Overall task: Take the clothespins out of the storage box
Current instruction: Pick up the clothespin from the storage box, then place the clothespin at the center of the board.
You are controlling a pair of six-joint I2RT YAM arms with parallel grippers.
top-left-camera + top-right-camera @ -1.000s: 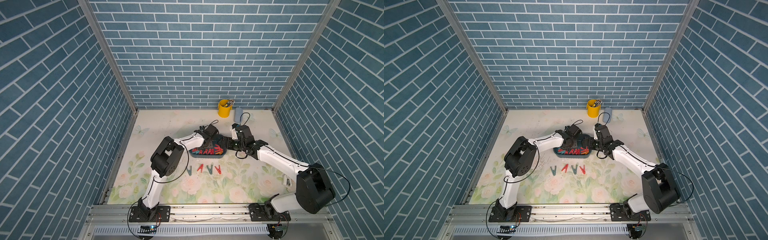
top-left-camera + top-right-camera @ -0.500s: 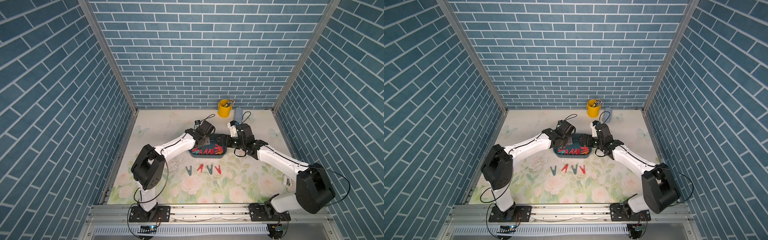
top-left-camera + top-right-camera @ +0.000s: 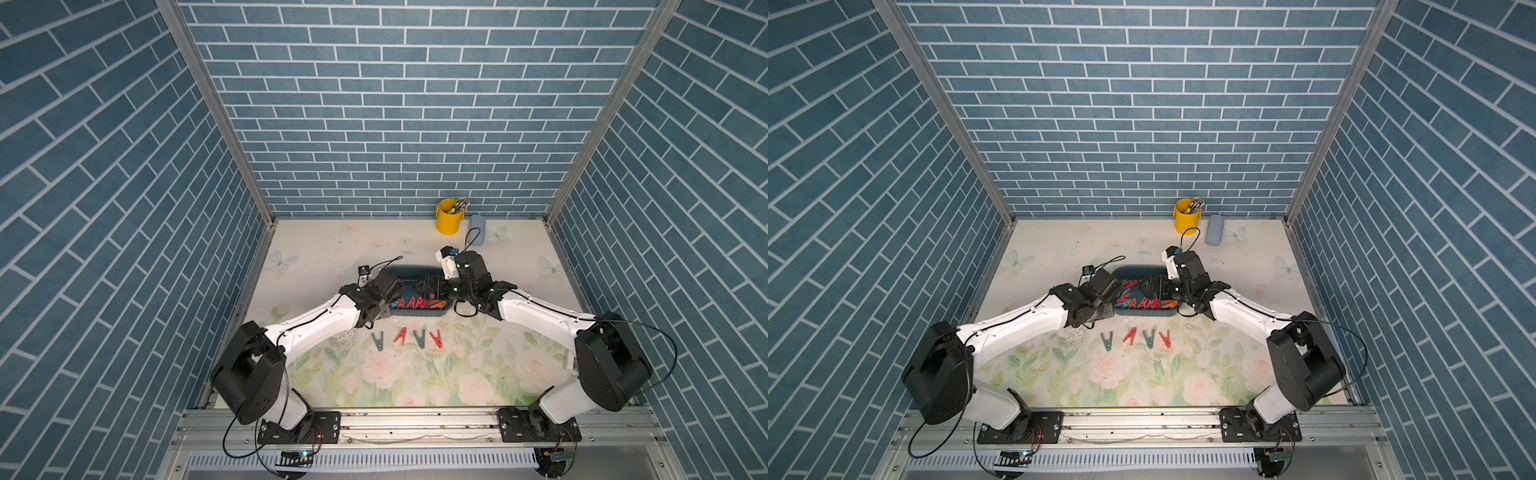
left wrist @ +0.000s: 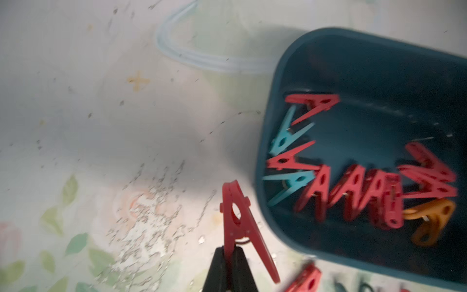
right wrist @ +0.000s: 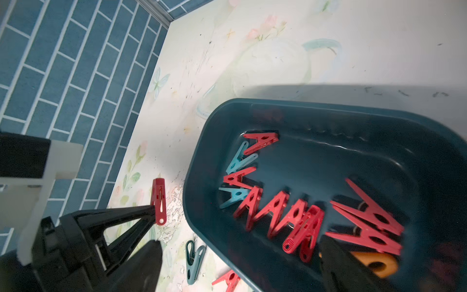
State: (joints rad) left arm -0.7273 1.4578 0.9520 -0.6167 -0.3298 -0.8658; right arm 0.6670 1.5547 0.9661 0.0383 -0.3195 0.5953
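Now that the left arm [image 3: 316, 320] has swung back out from over the storage box [image 3: 409, 275], where it was reaching a second ago, one more peg is clear of it. The box sits on the flowered surface [image 3: 332, 249] between the two arms in both top views. The right arm [image 3: 540, 309] has moved a little in that time. Its right tool [image 5: 240, 241] hangs over the box's right end with its jaws spread wide and nothing between them. The left tool [image 4: 230, 249] is pinched fully closed on one leg of a red clothespin [image 4: 237, 217], which sticks out beyond the fingertips just outside the box's near left corner, over bare surface. Inside the box the remaining clothespins [image 4: 353, 187] lie bunched along the left and near walls, mostly red, with a couple of light blue and one orange [image 4: 429, 222]. A row of four [image 3: 405, 337], two grey-teal and two red, already lies on the surface just in front of the box. The held pin probably belongs at the left end of that row. Roughly a dozen are still to come out, so the job looks well short of half done.
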